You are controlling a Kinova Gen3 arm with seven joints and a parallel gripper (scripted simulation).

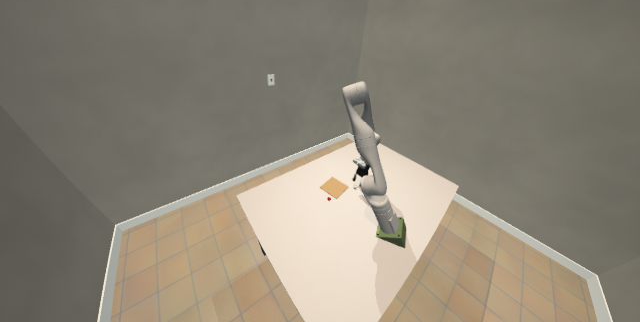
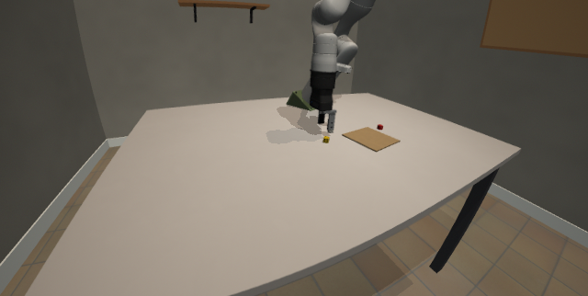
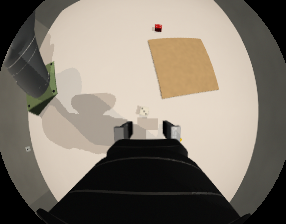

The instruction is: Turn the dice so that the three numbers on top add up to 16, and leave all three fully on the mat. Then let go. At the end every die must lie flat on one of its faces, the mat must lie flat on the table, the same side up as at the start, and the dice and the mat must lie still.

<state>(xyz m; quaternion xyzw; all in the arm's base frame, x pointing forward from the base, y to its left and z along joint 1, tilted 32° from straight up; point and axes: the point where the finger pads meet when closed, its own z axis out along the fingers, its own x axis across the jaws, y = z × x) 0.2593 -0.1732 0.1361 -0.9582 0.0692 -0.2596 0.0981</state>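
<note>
The tan mat (image 1: 334, 187) (image 2: 371, 139) (image 3: 184, 67) lies flat on the table with no die on it. A red die (image 1: 329, 199) (image 2: 380, 127) (image 3: 158, 28) lies just off one edge of the mat. A white die (image 1: 355, 186) (image 3: 143, 111) lies off another side, just ahead of the fingers in the wrist view. A yellow die (image 2: 326, 140) (image 3: 180, 139) lies off the mat, mostly hidden behind the right finger in the wrist view. My gripper (image 2: 326, 126) (image 3: 147, 127) is open and empty, above the table near the white die. The top numbers are too small to read surely.
The arm's green base (image 1: 401, 240) (image 2: 298, 101) (image 3: 42, 102) stands on the table, on the far side of the dice in the exterior view. The arm's shadow falls on the table beside the white die. The table edges are well away from the dice.
</note>
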